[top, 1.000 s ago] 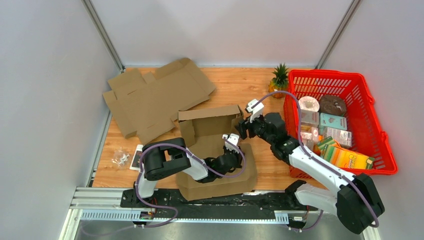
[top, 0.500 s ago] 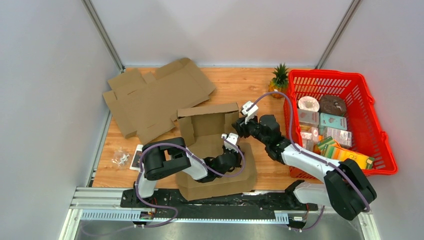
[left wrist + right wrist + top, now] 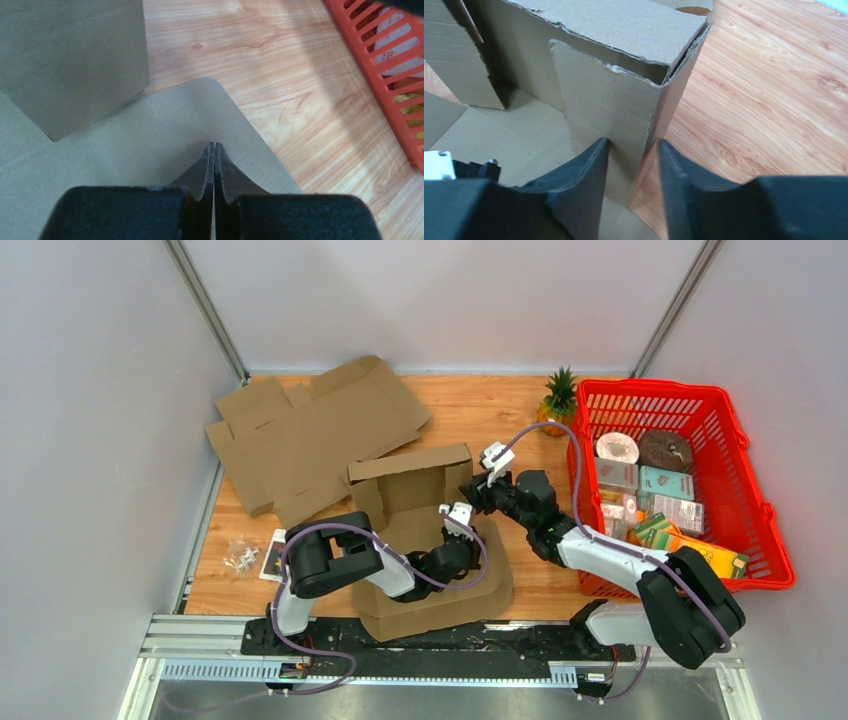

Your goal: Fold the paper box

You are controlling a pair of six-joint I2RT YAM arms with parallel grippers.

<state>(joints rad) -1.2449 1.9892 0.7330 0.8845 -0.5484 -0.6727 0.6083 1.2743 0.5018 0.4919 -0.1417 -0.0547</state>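
**Three walls up, the front panel flat**

Three sides of the paper box (image 3: 410, 495) stand upright in the middle of the table (image 3: 480, 410): the back wall, a left side wall and a right side wall. They rise from a floor panel that lies flat on the wood. The wide front panel (image 3: 440, 595) with rounded corners lies flat toward the arms, not yet raised.

The right gripper (image 3: 632, 143) sits astride the right side wall near its back corner, one finger inside the box and one outside. In the right wrist view the wall there is double, an inner tab and an outer panel with a narrow gap between them at the top. The fingers (image 3: 591, 165) are on either side of the cardboard. Whether they are pinching the two layers together, and how firmly, cannot be told.

The left gripper (image 3: 214, 160) has its jaws pressed together with nothing between them. Its tip rests on or just above the front panel near a rounded corner, likely pinning the sheet so the box does not slide.

By the look of it the task is around its middle. The tray shape is roughed in, but the right corner is not locked, since the tab and wall gape. Whether the left corner is locked cannot be seen. What seems left is seating the side tabs, then lifting the front panel and tucking it.

A second flat cardboard blank (image 3: 310, 430) lies at the far left, untouched. A red basket (image 3: 700, 400) of goods stands at the right, well apart from the box.
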